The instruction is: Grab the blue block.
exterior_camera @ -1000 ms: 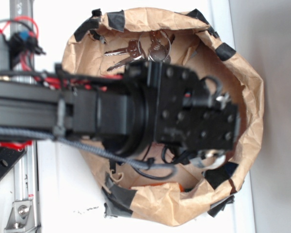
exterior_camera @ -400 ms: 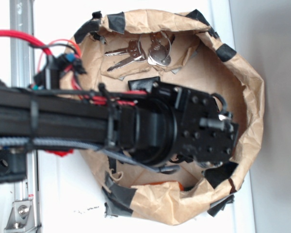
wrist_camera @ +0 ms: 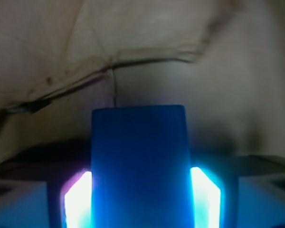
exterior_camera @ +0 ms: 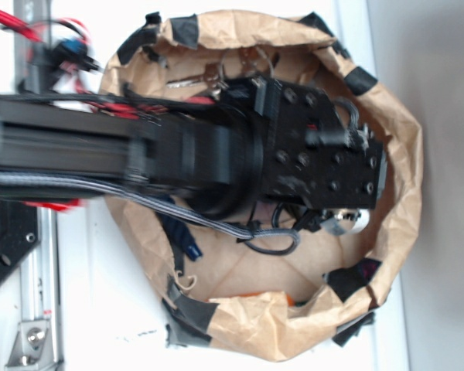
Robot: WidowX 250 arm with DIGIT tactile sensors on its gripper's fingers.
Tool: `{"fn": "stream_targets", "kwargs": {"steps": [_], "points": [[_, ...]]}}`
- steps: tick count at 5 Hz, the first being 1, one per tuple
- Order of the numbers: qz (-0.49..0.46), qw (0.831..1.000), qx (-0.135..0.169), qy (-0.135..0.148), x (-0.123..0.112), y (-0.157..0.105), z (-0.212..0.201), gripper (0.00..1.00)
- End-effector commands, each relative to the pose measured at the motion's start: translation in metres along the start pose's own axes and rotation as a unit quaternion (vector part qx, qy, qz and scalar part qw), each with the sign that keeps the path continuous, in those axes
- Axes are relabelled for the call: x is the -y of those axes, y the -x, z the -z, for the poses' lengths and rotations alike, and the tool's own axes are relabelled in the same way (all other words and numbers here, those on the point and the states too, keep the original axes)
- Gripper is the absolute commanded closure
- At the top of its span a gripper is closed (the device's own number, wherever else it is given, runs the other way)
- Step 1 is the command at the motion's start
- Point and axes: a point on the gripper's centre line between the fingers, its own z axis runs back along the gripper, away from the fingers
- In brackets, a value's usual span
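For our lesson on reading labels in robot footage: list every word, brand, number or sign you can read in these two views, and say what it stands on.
None can be read.
Keys in the paper bag: any stamping is too blurred to read.
End effector: no markings show.
Blue block between its fingers: plain, no print.
Bag's black tape: blank.

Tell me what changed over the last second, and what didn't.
The arm swung up in the overhead view, toward the keys, now mostly covered by it. The dark rope beneath it came into view. The wrist view shows the blue block between the gripper fingers. The paper bag stayed put.
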Motion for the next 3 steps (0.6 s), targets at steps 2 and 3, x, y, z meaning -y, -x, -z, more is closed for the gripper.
{"fn": "stream_targets", "kwargs": {"steps": [2,3], "points": [[-0.343,0.938,0.050,0.034,0.013,-0.022,-0.090,1.00],[-0.338,0.938,0.081,0.016,0.027,-0.026,-0.087,1.00]]}}
